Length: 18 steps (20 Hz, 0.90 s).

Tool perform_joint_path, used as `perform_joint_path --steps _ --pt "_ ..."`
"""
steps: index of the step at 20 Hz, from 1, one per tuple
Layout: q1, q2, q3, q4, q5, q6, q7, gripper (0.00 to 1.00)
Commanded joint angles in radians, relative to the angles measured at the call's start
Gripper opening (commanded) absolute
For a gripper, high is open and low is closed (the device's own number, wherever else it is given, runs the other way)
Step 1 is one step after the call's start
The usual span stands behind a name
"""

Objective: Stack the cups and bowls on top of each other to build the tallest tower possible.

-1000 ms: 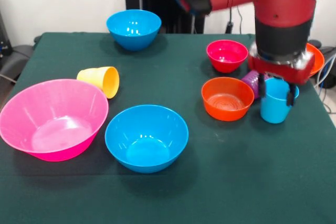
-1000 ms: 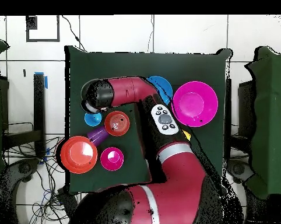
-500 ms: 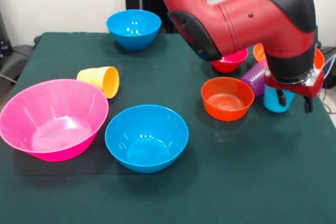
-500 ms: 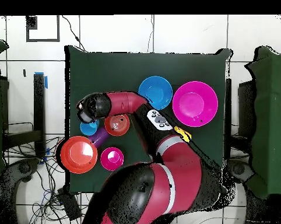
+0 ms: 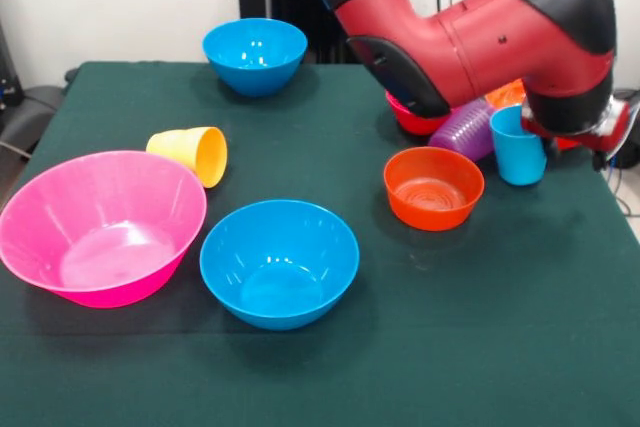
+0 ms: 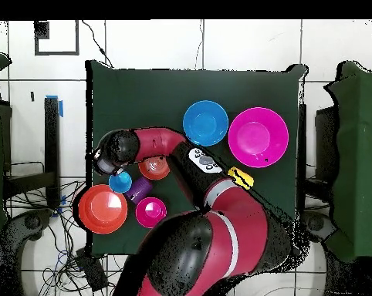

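A dark green cloth covered the table (image 5: pixel 300 377), with a pale wall behind it in the front view and white floor tiles around it in the overhead view. The red and black arm (image 5: pixel 470 27) came down from the top of the front view and bent across to the table's right side, its black wrist hanging just above and to the right of the light blue cup (image 5: pixel 519 145). That cup stood upright on the cloth with its mouth up. The gripper was spread wide, but whether it touched the cup could not be told. The ribbed purple cup (image 5: pixel 462 130) lay tilted on its side just beside the blue one, partly under the arm. The small orange-red bowl (image 5: pixel 433 187) sat upright near both cups, apart from them. The small magenta bowl (image 5: pixel 410 119) showed only as a sliver behind the arm in the front view; overhead it sat next to the wide orange bowl (image 6: pixel 103 208). On the front view's left, the big pink bowl (image 5: pixel 100 227) and a blue bowl (image 5: pixel 279 262) stood near each other, the yellow cup (image 5: pixel 190 154) lay on its side behind them, and a second blue bowl (image 5: pixel 255 55) stood at the far edge. Nothing was stacked.
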<state>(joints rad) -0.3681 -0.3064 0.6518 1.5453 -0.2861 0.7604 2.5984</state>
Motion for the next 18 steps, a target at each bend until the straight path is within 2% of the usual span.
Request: perform_joint_path --steps 1,6,10,13,18 --pt "-0.019 -0.091 0.075 0.044 0.02 0.082 -0.162 1.0" --pt "-0.027 -0.083 0.089 0.002 0.005 0.1 -0.195 1.0" --pt "-0.038 -0.075 0.127 -0.037 -0.015 0.019 -0.216 1.0" --pt "-0.054 -0.135 0.155 -0.021 0.002 0.022 -0.192 1.0" --pt "-0.075 -0.258 0.127 0.068 0.014 0.149 -0.14 1.0"
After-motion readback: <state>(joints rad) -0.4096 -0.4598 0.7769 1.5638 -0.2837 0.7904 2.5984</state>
